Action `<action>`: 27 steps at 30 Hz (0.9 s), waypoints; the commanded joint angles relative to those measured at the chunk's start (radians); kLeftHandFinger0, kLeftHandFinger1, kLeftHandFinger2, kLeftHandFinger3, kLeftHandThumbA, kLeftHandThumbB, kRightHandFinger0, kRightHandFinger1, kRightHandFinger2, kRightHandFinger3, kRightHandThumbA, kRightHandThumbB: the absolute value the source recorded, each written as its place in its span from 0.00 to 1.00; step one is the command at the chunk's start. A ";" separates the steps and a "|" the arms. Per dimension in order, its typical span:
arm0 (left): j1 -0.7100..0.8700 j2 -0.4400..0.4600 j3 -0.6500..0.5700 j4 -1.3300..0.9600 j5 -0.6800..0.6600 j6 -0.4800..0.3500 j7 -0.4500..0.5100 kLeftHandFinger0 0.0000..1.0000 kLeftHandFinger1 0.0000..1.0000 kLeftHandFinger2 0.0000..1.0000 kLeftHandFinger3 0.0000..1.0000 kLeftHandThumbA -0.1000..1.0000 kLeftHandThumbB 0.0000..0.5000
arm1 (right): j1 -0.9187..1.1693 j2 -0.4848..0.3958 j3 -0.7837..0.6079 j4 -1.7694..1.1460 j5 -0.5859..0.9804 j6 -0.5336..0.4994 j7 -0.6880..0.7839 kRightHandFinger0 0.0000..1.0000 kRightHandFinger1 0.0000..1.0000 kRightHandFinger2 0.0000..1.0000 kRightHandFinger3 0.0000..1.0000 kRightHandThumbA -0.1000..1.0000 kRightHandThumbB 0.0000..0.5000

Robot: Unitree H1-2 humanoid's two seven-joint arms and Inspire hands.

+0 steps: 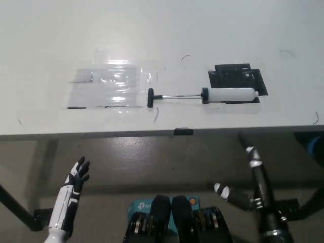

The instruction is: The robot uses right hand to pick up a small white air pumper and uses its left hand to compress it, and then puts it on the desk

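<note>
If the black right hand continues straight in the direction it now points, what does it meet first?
Probably the front edge of the white desk. The black right hand is below it, pointing up toward the small white air pump with the black handle. Depth is unclear.

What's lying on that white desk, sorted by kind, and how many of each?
Air pump, white with its rod pulled out: 1
Clear plastic sheet: 1
Black patch under the pump: 1
Total: 3

Both robot hands, the white left hand and the black right hand, hang below the desk edge, open and holding nothing.
</note>
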 commanded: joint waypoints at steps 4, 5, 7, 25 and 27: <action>-0.015 0.012 0.010 -0.004 -0.018 -0.073 0.004 1.00 1.00 1.00 1.00 1.00 0.12 | -0.087 -0.036 -0.060 -0.203 -0.013 -0.061 0.022 1.00 1.00 1.00 1.00 0.94 0.47; -0.015 0.012 0.010 -0.006 -0.018 -0.073 0.003 1.00 1.00 1.00 1.00 1.00 0.10 | -0.125 -0.062 -0.065 -0.239 0.038 0.011 0.088 1.00 1.00 1.00 1.00 0.91 0.49; -0.017 0.012 0.011 -0.002 -0.014 -0.077 0.005 1.00 1.00 1.00 1.00 1.00 0.10 | -0.169 -0.091 -0.074 -0.257 0.049 0.065 0.141 1.00 1.00 1.00 1.00 0.87 0.39; -0.012 0.012 0.015 -0.011 -0.012 -0.067 0.008 1.00 1.00 1.00 1.00 1.00 0.11 | -0.839 -0.274 0.084 0.355 0.030 0.462 0.665 1.00 1.00 1.00 1.00 0.94 0.71; -0.012 0.013 0.016 -0.011 -0.014 -0.067 0.006 1.00 1.00 1.00 1.00 1.00 0.11 | -0.878 -0.267 0.108 0.419 0.003 0.464 0.670 1.00 1.00 1.00 1.00 0.95 0.72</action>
